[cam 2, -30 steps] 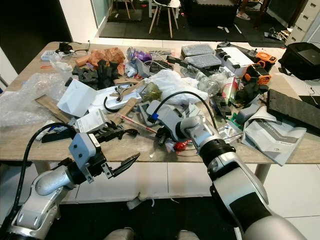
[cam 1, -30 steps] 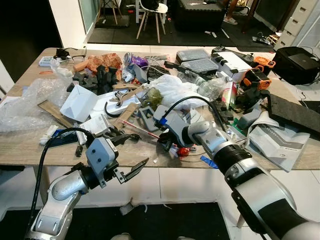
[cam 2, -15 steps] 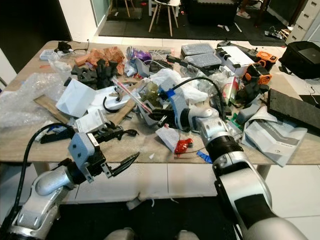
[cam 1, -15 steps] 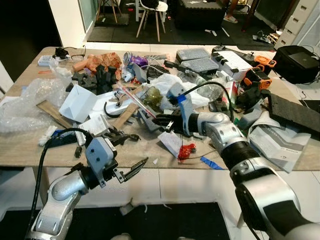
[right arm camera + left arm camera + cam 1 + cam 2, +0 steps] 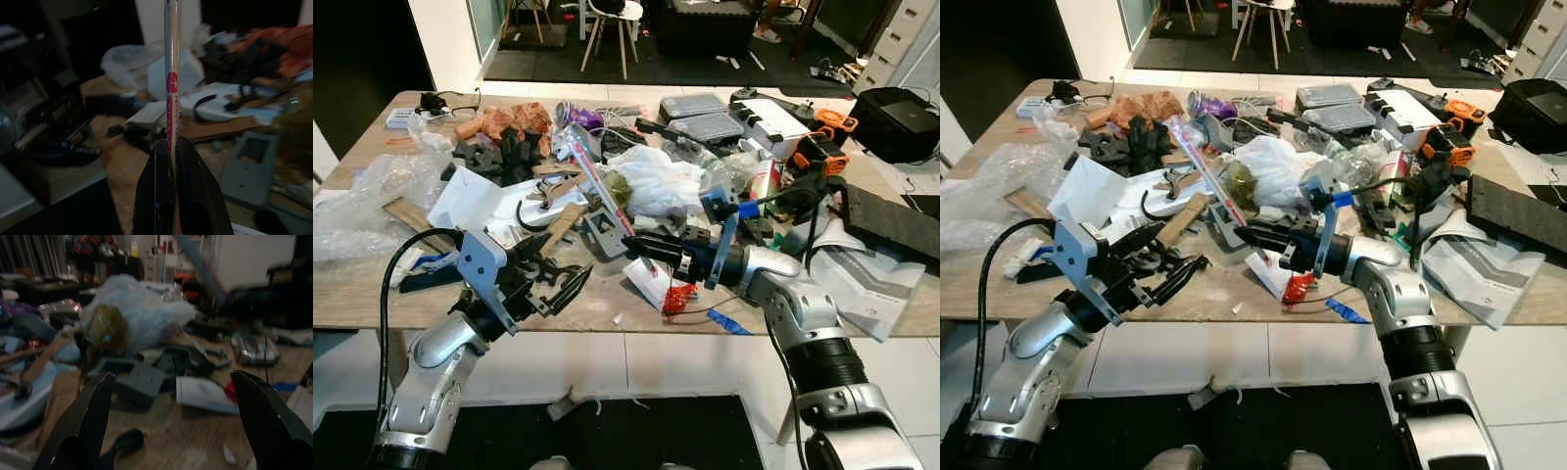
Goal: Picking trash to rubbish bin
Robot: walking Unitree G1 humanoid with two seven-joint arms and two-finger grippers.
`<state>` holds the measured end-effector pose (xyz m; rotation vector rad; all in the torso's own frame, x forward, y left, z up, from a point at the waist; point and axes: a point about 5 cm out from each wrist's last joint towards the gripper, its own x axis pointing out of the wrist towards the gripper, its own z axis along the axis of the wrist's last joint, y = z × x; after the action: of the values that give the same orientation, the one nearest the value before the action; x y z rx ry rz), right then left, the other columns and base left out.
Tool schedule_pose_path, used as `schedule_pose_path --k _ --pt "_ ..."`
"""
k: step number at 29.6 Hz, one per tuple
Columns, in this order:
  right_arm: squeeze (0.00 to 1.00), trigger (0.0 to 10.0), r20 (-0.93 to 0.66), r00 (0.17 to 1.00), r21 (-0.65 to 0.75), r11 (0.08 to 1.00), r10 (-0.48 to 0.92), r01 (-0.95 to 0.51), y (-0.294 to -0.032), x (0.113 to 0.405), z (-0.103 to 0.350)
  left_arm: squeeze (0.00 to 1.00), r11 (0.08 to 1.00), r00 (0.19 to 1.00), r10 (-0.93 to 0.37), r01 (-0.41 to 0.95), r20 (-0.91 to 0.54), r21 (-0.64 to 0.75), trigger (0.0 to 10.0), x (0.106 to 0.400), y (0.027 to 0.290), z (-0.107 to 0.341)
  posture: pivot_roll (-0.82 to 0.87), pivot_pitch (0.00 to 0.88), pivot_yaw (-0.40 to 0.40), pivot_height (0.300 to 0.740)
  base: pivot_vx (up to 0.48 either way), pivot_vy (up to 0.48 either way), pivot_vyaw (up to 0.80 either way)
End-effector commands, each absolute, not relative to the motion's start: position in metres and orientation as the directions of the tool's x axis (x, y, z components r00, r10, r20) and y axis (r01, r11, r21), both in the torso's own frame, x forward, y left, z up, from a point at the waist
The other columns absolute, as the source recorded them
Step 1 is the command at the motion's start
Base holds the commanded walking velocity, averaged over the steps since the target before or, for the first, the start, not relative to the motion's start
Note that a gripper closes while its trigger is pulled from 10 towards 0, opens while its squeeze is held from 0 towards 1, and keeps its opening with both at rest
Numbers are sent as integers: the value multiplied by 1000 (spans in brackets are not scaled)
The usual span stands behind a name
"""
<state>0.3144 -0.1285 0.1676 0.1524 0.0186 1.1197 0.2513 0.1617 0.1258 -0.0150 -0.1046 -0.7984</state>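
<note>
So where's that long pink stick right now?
The stick is pinched in the right gripper, slanting up over the middle of the table, in front of the white bag.

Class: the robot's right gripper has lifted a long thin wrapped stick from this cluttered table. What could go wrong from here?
1. The right gripper pinches the long thin clear-wrapped stick with red print at its bottom end, so it may pivot or slip out.
2. Its free end angles up to the left of the white crumpled plastic bag and could snag clutter when swung.
3. The open left gripper hovers close by, so the arms may collide.
</note>
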Motion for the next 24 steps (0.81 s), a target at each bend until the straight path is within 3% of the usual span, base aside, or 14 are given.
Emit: schedule_pose_path --k 1,12,24 --pt "0 10000 92 477 144 462 874 -875 -132 315 172 0 696 693 -717 718 75 12 10000 250 165 122 2 0 -36 740 0 0 0" --pt "0 10000 126 717 142 703 685 -697 -146 334 176 0 717 715 -689 696 120 -27 10000 269 157 130 -2 0 -29 740 -49 0 0" --pt "0 10000 81 739 111 730 669 -674 -133 329 158 0 746 741 -658 666 129 -22 10000 272 159 132 27 0 -29 740 -318 0 0"
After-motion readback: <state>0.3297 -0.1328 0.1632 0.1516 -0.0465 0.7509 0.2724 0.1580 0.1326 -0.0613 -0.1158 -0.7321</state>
